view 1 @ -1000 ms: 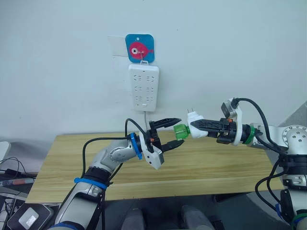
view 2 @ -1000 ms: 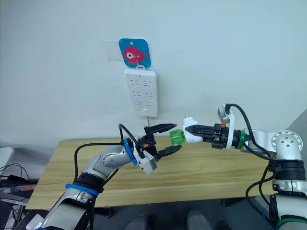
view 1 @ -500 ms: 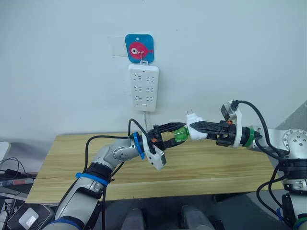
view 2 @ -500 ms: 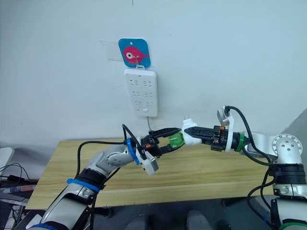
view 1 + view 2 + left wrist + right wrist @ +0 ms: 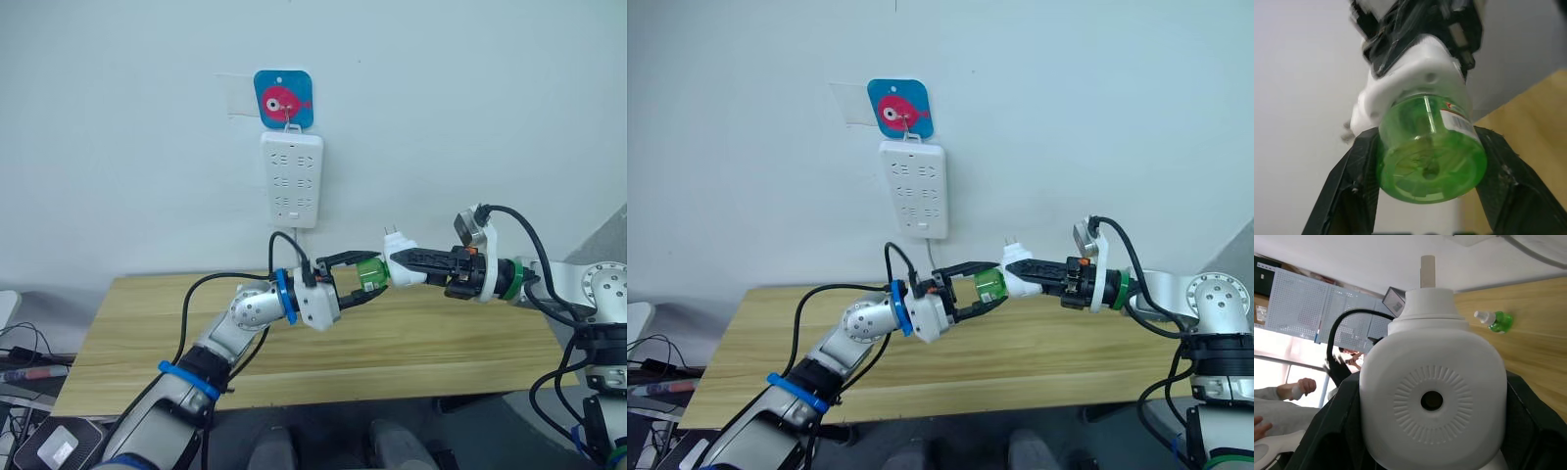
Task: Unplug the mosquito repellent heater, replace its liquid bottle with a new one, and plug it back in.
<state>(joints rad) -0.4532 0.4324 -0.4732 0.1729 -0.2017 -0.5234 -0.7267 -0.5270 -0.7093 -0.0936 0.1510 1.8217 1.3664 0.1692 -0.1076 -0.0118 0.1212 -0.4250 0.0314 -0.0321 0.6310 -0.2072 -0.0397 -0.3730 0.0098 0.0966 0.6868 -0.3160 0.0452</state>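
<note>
Heater: the small white rounded plastic mosquito repellent heater [image 5: 400,262] is held in mid-air above the far side of the pale wooden desk [image 5: 421,338], well below the white multi-socket power strip [image 5: 292,179] that hangs on the wall under a blue square hook plate with a pink fish [image 5: 284,99]. Its two metal prongs point up, so it is unplugged.

Right gripper: the right gripper [image 5: 409,262] is clamped on the heater's white body from the right.

Bottle: a translucent green plastic liquid bottle [image 5: 1432,159] sticks out of the heater toward the left, its flat base facing the left wrist camera.

Left gripper: the left gripper [image 5: 361,276] has its two black fingers [image 5: 1359,176] pressed against either side of the green bottle, gripping it.

What changed: a second ago the left gripper stood wide open just short of the bottle; half a second ago it was around it; now it has closed on it and the wrist has rolled.

Meaning for the task: the old bottle seems about to be unscrewed and drawn out, with the heater braced by the right arm.

Spare: a second green bottle with a white cap [image 5: 1494,319] stands upright on the desk.
</note>
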